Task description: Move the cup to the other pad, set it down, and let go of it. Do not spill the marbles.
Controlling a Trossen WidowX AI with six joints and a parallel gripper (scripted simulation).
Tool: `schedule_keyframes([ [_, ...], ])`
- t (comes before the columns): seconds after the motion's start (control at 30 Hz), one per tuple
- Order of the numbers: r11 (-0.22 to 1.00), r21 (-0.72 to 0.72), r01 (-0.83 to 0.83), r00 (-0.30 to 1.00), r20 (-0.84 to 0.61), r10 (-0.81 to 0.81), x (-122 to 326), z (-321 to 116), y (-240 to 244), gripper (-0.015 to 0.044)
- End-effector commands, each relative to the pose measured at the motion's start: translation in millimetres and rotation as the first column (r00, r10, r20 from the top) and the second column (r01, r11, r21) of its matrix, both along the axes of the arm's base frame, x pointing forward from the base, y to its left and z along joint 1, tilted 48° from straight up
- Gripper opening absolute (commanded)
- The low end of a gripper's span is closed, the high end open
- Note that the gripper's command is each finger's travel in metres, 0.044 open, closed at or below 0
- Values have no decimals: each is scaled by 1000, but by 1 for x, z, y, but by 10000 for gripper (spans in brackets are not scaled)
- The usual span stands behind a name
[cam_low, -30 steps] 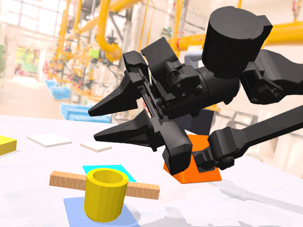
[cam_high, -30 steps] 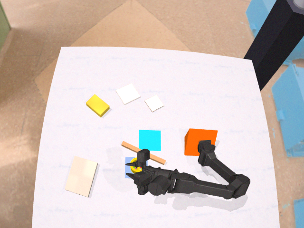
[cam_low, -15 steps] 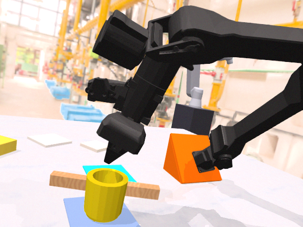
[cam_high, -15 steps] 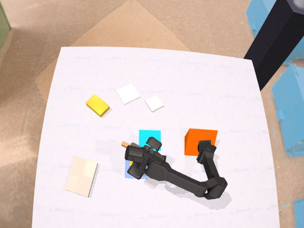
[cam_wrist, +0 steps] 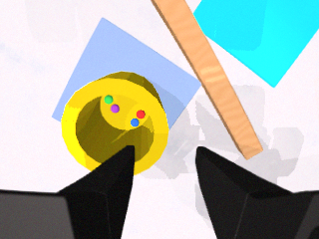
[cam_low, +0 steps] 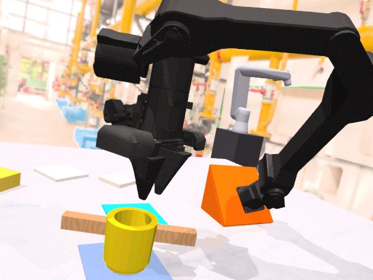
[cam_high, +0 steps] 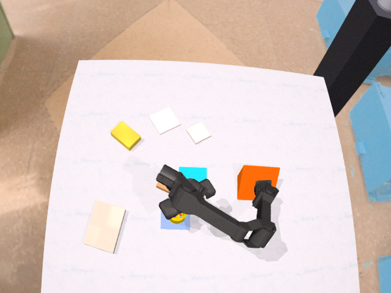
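Observation:
The yellow cup point(cam_high: 177, 220) point(cam_low: 129, 247) point(cam_wrist: 115, 141) stands upright on the blue pad point(cam_high: 165, 224) point(cam_low: 93, 262) point(cam_wrist: 125, 55). Several small coloured marbles point(cam_wrist: 115, 108) lie on its floor in the wrist view. The cyan pad point(cam_high: 193, 171) point(cam_low: 114, 207) point(cam_wrist: 264, 35) bears nothing that I can see; the arm hides part of it in the top view. My gripper point(cam_low: 150, 195) point(cam_wrist: 165, 153) is partly open and empty, pointing down. Its fingertips are above the cup's height and off to its side, with the left finger overlapping the cup's rim in the wrist view.
A wooden bar point(cam_high: 162, 186) point(cam_low: 178, 235) point(cam_wrist: 209, 75) lies between the two pads. An orange wedge point(cam_high: 260, 173) point(cam_low: 232, 192) stands by the arm's base. A yellow block point(cam_high: 125, 135) point(cam_low: 9, 179), two white tiles point(cam_high: 164, 120) point(cam_high: 198, 132) and a cream board point(cam_high: 104, 226) lie farther off.

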State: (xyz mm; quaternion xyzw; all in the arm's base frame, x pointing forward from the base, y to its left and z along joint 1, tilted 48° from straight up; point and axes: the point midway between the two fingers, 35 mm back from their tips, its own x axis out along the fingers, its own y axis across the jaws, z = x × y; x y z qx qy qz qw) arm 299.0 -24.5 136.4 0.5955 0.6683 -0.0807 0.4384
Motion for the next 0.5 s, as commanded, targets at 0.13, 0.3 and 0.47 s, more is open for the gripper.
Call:
schedule_keyframes([
  [0.13, 1000, 8, 10, 1000, -11, -10, 3, -4, 4, 167],
  [0.3, 1000, 7, 10, 1000, -10, -10, 4, -10, 10, 167],
  [0.47, 1000, 7, 11, 1000, -10, -10, 5, -15, 16, 167],
])
